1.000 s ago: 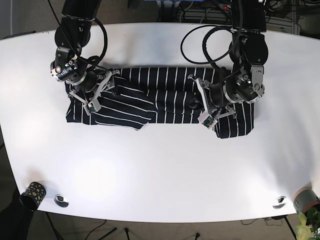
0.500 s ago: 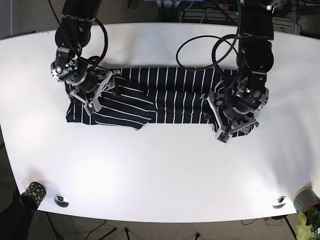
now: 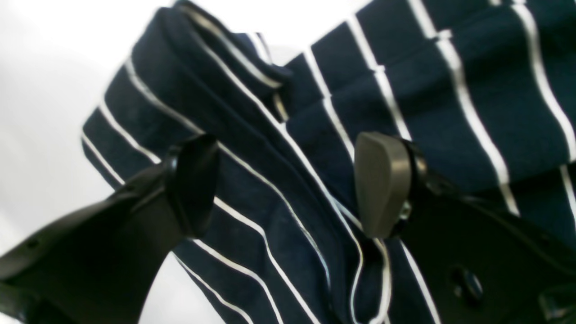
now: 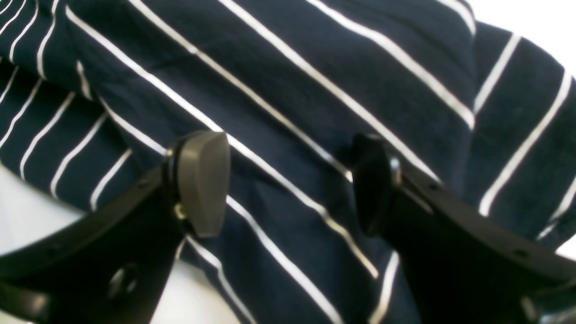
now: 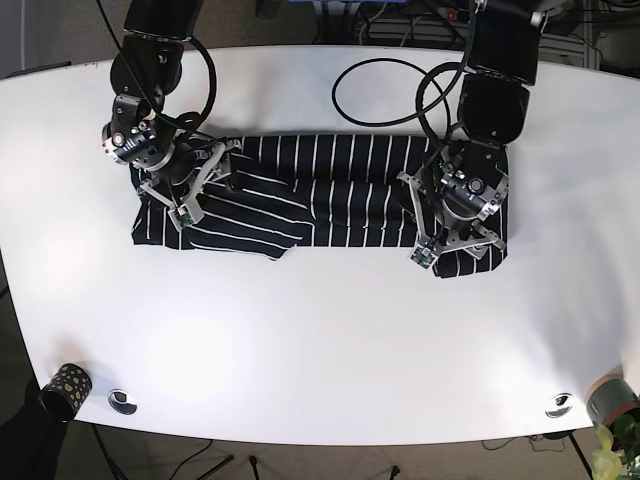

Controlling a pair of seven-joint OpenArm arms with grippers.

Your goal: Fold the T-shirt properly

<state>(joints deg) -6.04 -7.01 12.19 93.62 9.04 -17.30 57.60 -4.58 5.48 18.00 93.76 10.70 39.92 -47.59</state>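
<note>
Base view: my two arms reach down over a navy T-shirt (image 5: 330, 190) with thin white stripes, which lies spread crosswise on the upper half of the white tabletop (image 5: 320, 340). The cloth is partly gathered, with folds at both ends.

My left tool (image 3: 288, 184) hangs just above the shirt's end on the base view's right (image 5: 455, 235). Its two fingers (image 3: 382, 182) stand spread apart, with nothing between them but the striped cloth lying below. In the left wrist view a folded, rolled edge of the shirt (image 3: 216, 67) runs ahead of the tool, with bare tabletop (image 3: 40, 81) beside it.

My right tool (image 4: 288, 184) sits over the shirt's other end, on the base view's left (image 5: 185, 200). Its fingers (image 4: 202, 180) are likewise spread, pinching nothing; striped cloth (image 4: 315, 90) fills the space under them, creased in diagonal folds. Whether the fingertips touch the cloth I cannot tell.

At the near edge of the tabletop: a dark patterned cup (image 5: 68, 385) at the corner on the base view's left, and two small round metal fittings (image 5: 122, 401) (image 5: 559, 405).
</note>
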